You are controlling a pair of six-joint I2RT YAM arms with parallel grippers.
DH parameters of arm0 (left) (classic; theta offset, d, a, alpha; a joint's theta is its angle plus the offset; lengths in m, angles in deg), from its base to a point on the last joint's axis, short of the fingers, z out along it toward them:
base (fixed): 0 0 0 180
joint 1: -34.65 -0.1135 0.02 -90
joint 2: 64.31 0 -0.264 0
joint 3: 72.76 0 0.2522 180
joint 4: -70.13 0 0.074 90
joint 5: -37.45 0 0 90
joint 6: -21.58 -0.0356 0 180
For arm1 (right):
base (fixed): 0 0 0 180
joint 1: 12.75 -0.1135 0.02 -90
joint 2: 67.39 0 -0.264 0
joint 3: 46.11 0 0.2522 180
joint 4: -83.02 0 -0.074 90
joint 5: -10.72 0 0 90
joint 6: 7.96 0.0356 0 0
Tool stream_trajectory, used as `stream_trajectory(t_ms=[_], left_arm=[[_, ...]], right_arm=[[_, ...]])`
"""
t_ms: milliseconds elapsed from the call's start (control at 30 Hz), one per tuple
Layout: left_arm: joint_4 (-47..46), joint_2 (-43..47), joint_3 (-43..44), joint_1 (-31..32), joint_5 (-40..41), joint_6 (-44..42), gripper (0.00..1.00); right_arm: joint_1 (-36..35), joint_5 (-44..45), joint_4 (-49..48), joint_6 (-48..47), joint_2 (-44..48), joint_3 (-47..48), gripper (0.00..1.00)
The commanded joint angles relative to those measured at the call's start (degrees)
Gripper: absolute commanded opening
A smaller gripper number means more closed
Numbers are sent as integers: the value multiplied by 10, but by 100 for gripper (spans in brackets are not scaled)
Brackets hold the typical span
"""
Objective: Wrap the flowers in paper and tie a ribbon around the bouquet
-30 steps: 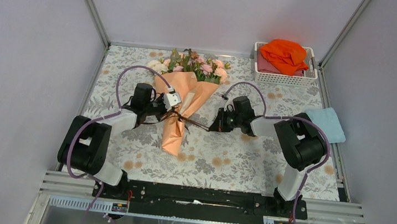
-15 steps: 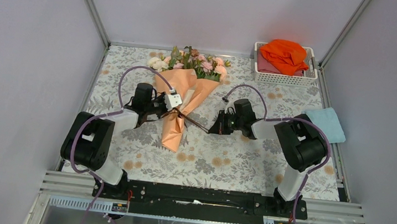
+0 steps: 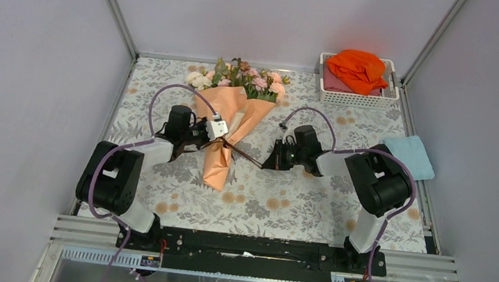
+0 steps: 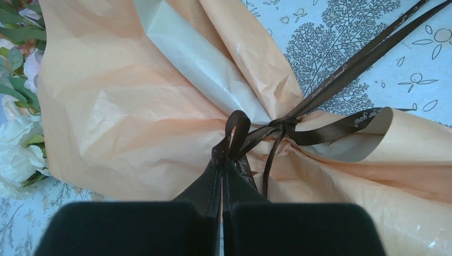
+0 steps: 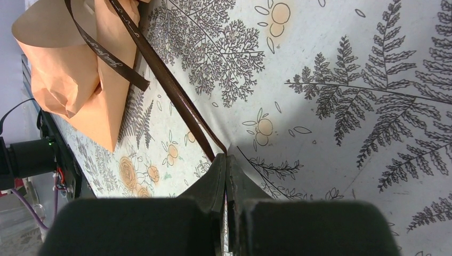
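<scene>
a: the bouquet (image 3: 228, 128) has crept a touch toward the far side over the last second, then stopped. both grippers are moving now.
b: so the pull has done its work?
a: i'd judge the knot (image 4: 282, 124) is being drawn tight. the ribbon (image 4: 341, 72) runs taut from the pinched waist of the paper (image 4: 122, 106) out to each side.
b: and the jaws?
a: both closed flat. the left gripper (image 4: 222, 160) pinches a small loop of ribbon right by the knot. the right gripper (image 5: 225, 159) holds the long end, out over the table (image 3: 296, 202).
b: how does it look?
a: a crinkled peach cone with pale lining showing at the fold, lying mid-table with its tip toward the near edge. the flowers (image 3: 239, 78), pink and cream with green leaves, spill from the wide far end. the wrapping looks done and only the tie is left to finish.
</scene>
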State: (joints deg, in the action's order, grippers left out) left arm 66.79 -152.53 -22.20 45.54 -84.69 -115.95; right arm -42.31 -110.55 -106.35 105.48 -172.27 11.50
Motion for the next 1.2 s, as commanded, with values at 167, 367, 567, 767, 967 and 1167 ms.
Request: stream_trajectory(t_ms=[167,367,567,767,967,1167], left_arm=[[66,55,-21,-7,-84,-44,0],[69,65,-27,-6,-78,-43,0],[67,61,-24,-6,-80,-42,0],[69,61,-23,-6,-80,-39,0],[64,62,-27,-6,-81,-36,0],[61,59,-26,-5,-80,-37,0]], right_arm=[[-21,-16,122,-108,-7,117,26],[-46,-41,42,-142,32,106,40],[-121,-62,-33,-130,-14,115,30],[-122,1,-72,-88,-43,119,36],[-122,42,-81,-88,-58,120,40],[-122,33,-90,-83,-92,142,40]])
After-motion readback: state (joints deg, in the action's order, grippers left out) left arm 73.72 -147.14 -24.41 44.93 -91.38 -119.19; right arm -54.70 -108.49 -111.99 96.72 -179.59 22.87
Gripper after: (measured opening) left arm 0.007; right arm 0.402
